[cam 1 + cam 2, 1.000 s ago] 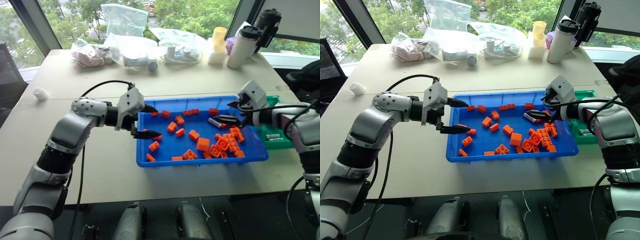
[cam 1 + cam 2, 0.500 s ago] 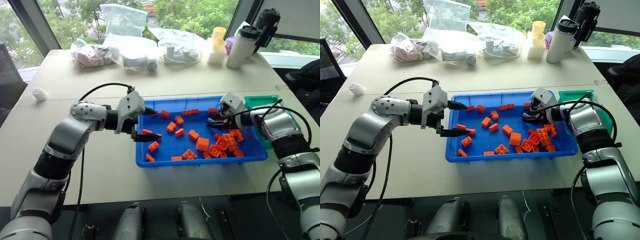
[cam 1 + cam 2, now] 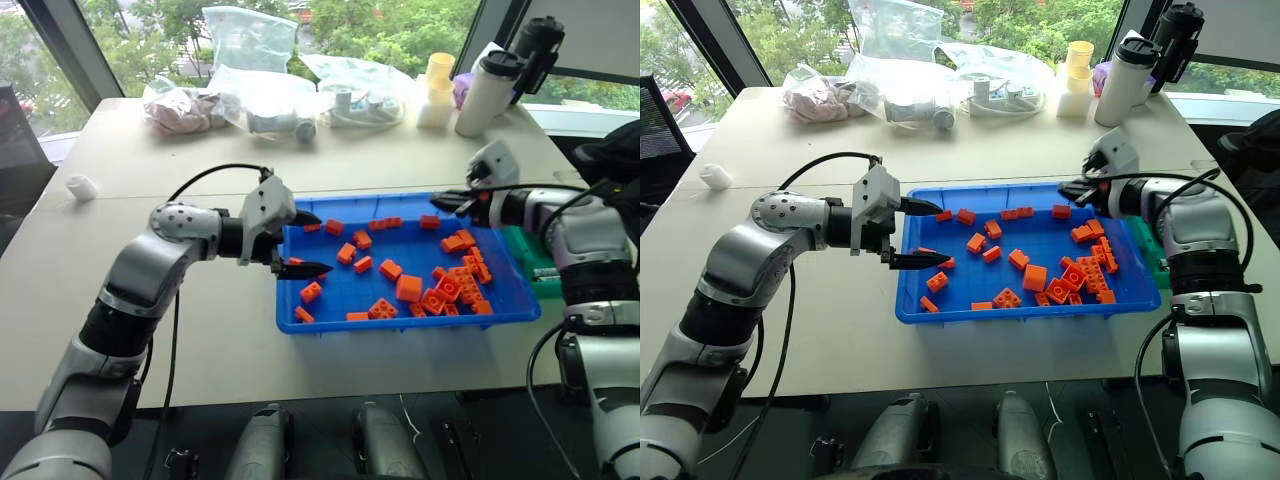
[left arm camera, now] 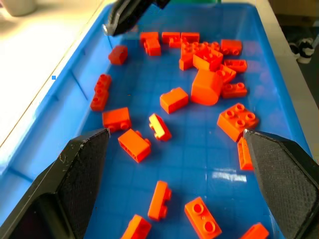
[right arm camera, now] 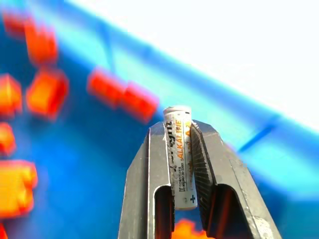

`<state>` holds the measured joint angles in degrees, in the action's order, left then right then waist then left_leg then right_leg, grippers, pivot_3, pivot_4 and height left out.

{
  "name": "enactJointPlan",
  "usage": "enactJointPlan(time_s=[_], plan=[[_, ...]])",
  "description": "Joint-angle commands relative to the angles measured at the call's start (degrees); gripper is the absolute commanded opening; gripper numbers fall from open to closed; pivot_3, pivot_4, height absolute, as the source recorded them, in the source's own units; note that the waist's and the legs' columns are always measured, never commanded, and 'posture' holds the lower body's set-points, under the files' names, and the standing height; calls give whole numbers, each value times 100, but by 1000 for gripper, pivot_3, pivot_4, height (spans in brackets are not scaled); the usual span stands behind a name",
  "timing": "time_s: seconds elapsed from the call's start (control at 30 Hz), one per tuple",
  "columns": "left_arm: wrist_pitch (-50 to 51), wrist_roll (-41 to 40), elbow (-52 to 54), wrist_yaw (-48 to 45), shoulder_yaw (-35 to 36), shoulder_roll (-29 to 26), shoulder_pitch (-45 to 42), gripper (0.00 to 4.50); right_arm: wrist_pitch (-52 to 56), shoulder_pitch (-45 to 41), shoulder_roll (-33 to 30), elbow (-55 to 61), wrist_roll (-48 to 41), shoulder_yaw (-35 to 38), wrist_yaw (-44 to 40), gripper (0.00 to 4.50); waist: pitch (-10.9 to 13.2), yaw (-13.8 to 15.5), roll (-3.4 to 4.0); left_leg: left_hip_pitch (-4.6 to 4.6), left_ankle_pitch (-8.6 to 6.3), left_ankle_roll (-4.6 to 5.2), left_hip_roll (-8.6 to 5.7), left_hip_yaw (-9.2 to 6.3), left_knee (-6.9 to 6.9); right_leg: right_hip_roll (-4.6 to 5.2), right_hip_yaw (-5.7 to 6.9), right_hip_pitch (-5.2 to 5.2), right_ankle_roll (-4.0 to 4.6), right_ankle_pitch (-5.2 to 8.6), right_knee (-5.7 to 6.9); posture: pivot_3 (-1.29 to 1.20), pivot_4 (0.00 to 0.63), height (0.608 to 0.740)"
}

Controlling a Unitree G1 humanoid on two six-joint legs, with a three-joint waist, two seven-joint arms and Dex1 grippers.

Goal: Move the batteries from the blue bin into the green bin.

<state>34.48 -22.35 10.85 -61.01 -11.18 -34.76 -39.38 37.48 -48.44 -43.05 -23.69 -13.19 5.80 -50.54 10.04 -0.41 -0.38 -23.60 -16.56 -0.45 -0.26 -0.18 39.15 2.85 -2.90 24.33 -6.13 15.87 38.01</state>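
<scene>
R gripper clamped shut on a battery, held lengthwise between the two fingers w/ its top end poking out past the tips; it's lifted above the far right corner of the blue bin, near the rim. L gripper hovers at the bin's left edge, fingers wide apart, holding nothing. Green bin sits just beside the blue bin's right side, partly hidden behind R forearm; a battery lying in it, looks like. Orange bricks scattered over the blue bin, piled mostly at right; can't spot more batteries among them from here. Risks, imo: battery is smooth and thin, gripped along its length, so a quick swing toward the green bin could let it slide out and drop back among the bricks or onto the table. Green bin is small, so early release = miss. R arm could also nudge either bin.
</scene>
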Motion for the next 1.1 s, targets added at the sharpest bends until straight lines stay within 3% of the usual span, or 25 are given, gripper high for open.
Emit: enactJointPlan(time_s=[0.03, 0.2, 0.47, 0.73, 0.97, 1.1], plan=[[63, -293, 56, 17, 296, 104, -156, 4500, 424, 183, -285, 722, -257, 978, 749, 19, -1, -2, -2, 0, 0, 0, 0, -1, -1, 0, 1, 0, 0, 0, 0, 0, 150, 740], [244, -702, 46, 11, 309, 554, -320, 4500, 1022, 1079, -587, 1397, -177, 1724, 1545, 19, -4, -21, -7, 2, 0, 0, 0, 0, 0, 0, 0, -8, 0, 0, -3, 0, 150, 740], [111, -589, -239, -130, 138, 697, -558, 4500, 1562, 1766, -632, 1725, -282, 1912, 1953, 19, -6, -80, 1, 12, 0, 1, 5, 8, -2, -14, -10, -4, 0, 0, 5, 0, 150, 740], [104, -596, -260, -64, 207, 762, -541, 4500, 1498, 1707, -696, 1588, -323, 1910, 2091, 3996, -6, -27, 1, 10, 0, 0, 2, 8, 0, -10, -9, -7, 0, 0, 3, 0, 150, 740], [307, -856, -251, 143, 673, 641, -390, 4500, 862, 1513, -599, 1839, -657, 2003, 1765, 3996, -6, -63, 1, 11, 0, 0, 4, 7, -1, -13, -9, -7, 0, 0, 3, 0, 150, 740], [1103, -1515, 269, 416, 1655, 21, 65, 4500, 917, 2332, -66, 3417, -1903, 2291, 909, 3996, -5, -91, 0, 12, 0, 1, 15, 1, -7, -22, -10, -2, 0, 0, 5, 0, 150, 740]])
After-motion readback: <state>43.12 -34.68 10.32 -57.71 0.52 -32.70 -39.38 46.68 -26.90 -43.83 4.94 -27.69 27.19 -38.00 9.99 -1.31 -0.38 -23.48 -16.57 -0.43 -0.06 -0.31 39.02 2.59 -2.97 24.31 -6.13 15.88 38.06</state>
